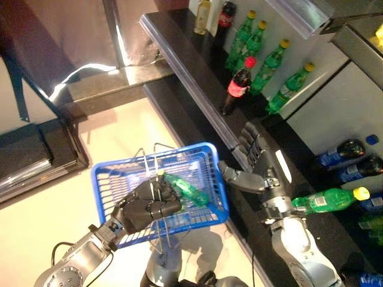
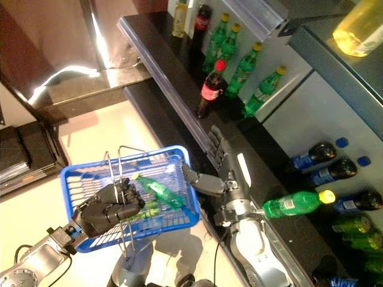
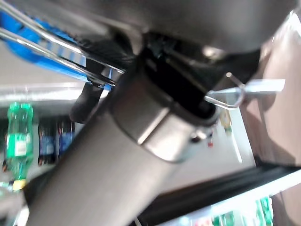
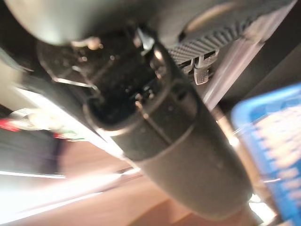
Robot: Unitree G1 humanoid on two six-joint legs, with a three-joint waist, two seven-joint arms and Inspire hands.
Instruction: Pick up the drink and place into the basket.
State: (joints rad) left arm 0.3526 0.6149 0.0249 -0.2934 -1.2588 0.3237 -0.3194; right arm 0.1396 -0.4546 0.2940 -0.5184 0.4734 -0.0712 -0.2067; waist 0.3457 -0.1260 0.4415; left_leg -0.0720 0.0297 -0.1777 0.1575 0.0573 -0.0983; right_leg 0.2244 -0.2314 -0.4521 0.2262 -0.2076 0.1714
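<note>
A blue wire basket [image 1: 114,173] hangs in front of me, and my left hand [image 1: 146,206] is shut on its metal handles [image 1: 157,161]. A green drink bottle [image 1: 187,188] lies inside the basket near its right side. My right hand [image 1: 263,161] is open just right of the basket, fingers straight and thumb [image 1: 239,177] pointing toward the basket wall, holding nothing. Another green bottle with a yellow cap [image 1: 329,199] stands on the dark shelf right of that hand.
A dark shelf unit [image 1: 197,78] runs along the right, with a red-capped cola bottle [image 1: 237,88] and several green bottles [image 1: 272,66] standing on it. Dark and blue-capped bottles [image 1: 347,158] stand on the same shelf. A dark low platform [image 1: 36,155] sits at left.
</note>
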